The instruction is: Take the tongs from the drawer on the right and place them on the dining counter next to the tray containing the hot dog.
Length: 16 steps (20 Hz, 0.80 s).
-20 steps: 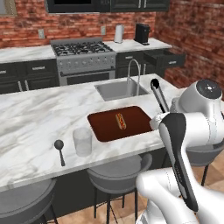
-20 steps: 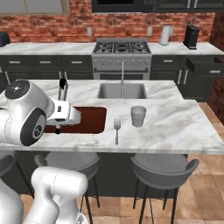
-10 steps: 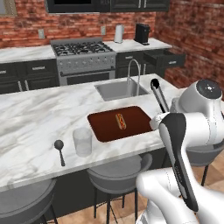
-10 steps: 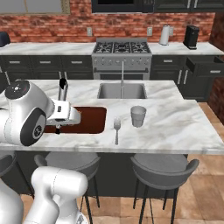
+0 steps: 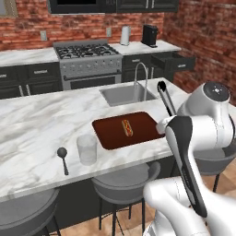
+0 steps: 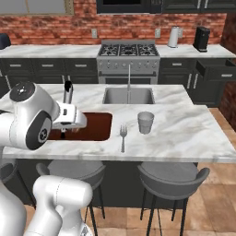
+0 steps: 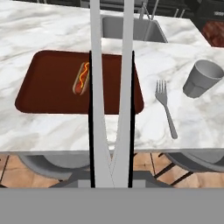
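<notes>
My gripper (image 7: 111, 177) is shut on the tongs (image 7: 111, 87), whose two slim black arms with pale faces run up the middle of the hand view. They hang above the near right part of the dark red-brown tray (image 7: 48, 87), which carries the hot dog (image 7: 81, 78). From the left base view the tongs (image 5: 165, 96) stick up beside the tray (image 5: 110, 133) on the marble dining counter (image 5: 32, 124). The hot dog (image 5: 126, 127) lies mid-tray. At the back right, the black drawer (image 5: 174, 61) stands pulled out.
A glass cup (image 7: 202, 78) and a fork (image 7: 166, 107) lie on the counter right of the tray. The steel sink (image 6: 128, 95) with its arched tap sits behind the tray. Grey stools (image 6: 173, 177) stand under the counter's near edge.
</notes>
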### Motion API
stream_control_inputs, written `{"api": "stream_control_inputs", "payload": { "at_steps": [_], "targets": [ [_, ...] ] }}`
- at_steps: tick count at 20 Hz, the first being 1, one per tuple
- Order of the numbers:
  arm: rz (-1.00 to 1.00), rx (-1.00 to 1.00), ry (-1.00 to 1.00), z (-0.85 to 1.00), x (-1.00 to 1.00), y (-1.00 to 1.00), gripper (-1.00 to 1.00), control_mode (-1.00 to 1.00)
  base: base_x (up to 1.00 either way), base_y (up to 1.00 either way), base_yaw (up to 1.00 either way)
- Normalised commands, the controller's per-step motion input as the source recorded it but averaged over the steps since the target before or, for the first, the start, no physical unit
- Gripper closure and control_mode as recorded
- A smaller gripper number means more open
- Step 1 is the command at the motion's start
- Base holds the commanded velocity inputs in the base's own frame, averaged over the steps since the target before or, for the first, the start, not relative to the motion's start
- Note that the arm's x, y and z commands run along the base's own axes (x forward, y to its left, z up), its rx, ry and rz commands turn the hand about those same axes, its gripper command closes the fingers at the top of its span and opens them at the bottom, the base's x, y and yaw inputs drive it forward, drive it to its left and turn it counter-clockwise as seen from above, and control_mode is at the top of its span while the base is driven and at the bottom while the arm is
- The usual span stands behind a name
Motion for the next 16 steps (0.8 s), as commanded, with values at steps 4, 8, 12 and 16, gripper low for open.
{"api": "stream_control_inputs", "payload": {
  "at_steps": [4,8,12,16],
  "targets": [
    [0.00,0.00,0.00,0.06,0.10,0.00,1.00,-1.00,0.00,0.00,0.00],
    [0.00,0.00,0.00,0.01,0.15,-0.04,1.00,-1.00,0.00,0.00,0.00],
    [0.00,0.00,0.00,0.00,0.32,-0.16,1.00,-1.00,0.00,0.00,0.00],
    [0.00,0.00,0.00,0.00,0.21,-0.34,1.00,-1.00,0.00,0.00,0.00]
  ]
}}
